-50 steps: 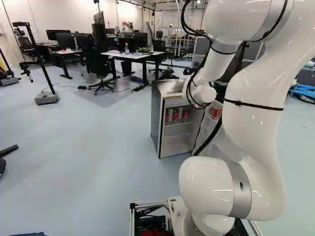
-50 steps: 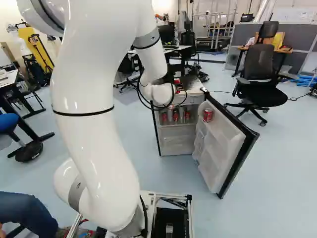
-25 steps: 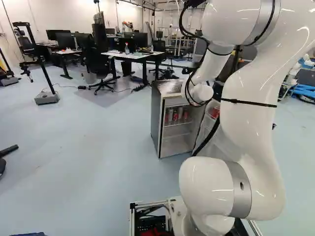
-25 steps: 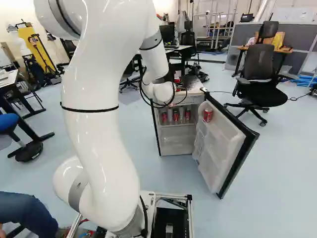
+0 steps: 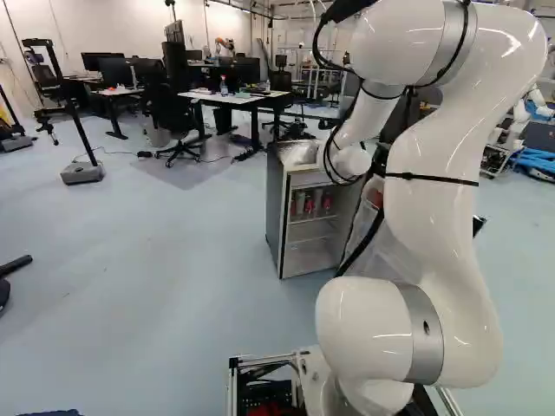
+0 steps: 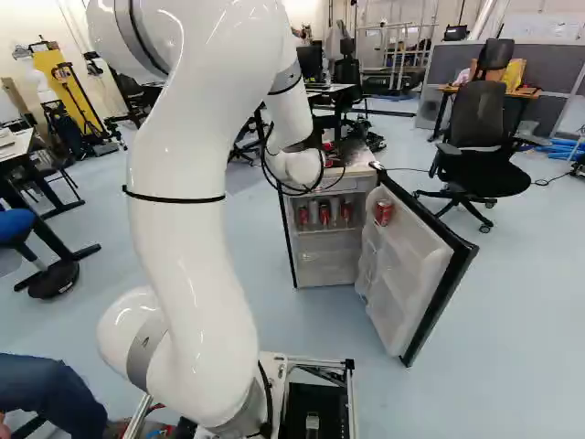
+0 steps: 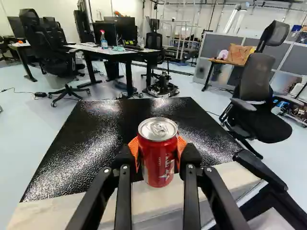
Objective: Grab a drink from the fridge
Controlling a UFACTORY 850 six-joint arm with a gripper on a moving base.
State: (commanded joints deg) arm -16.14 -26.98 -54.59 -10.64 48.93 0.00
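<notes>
A: Gripper (image 7: 158, 155), state?
B: Fingers a can's width apart, pads both sides of can (image 7: 159, 165), upright, near front top edge of fridge (image 7: 91, 158); raised or resting, can't tell.
A: Method?
B: Prob. placing: firm grip, can level, slow advance over fridge top.

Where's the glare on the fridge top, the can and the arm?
Wrist view: white glare speckles the black fridge top; the can's metal lid shines, its red side mostly clear of glare. Left base view: the fridge top gleams silvery, and the arm carries white highlights. Right base view: bright streaks on the arm's upper part.
</notes>
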